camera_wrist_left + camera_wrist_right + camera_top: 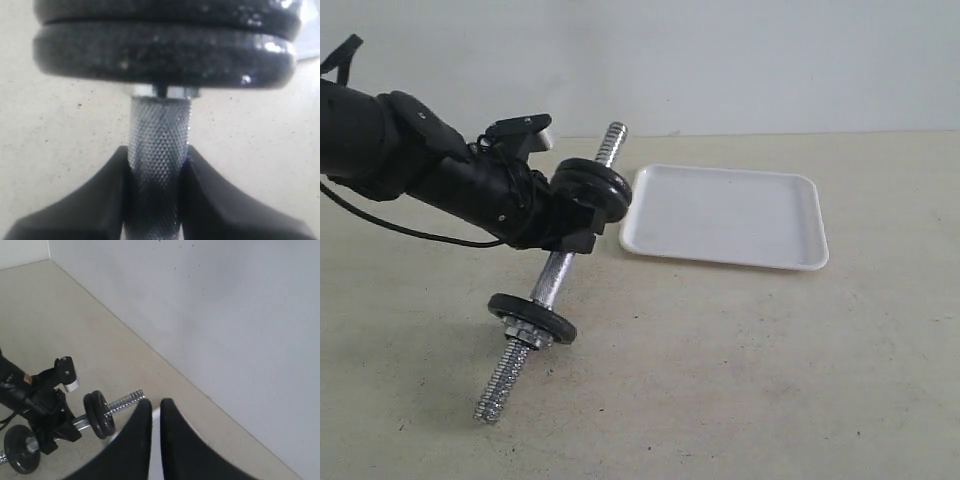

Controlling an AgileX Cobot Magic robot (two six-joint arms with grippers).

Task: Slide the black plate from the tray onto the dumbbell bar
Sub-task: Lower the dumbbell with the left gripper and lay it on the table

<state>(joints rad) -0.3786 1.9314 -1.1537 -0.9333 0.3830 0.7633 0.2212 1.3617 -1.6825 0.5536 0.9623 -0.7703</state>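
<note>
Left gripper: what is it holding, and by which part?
The left gripper grips the dumbbell bar by its knurled middle, beside two stacked black discs.

Your workspace that day: a pale beige, faintly speckled surface (770, 380) met a plain white wall (740, 60) under soft, even light.

The left arm (390, 150) is made up of thick, rounded, matte black segments. A thin black cable (415, 233) is seen trailing in a loose curve beneath it. A black bracket (520, 130) with a pale grey-white face is mounted at the wrist, and in the right wrist view a small orange mark (27, 380) can be made out on the arm's casing. The 2 left fingers (85, 205) are shaped as matte black wedges narrowed to blunt tips. The 2 right fingers (132, 445) are smooth, black and tapered.
</note>
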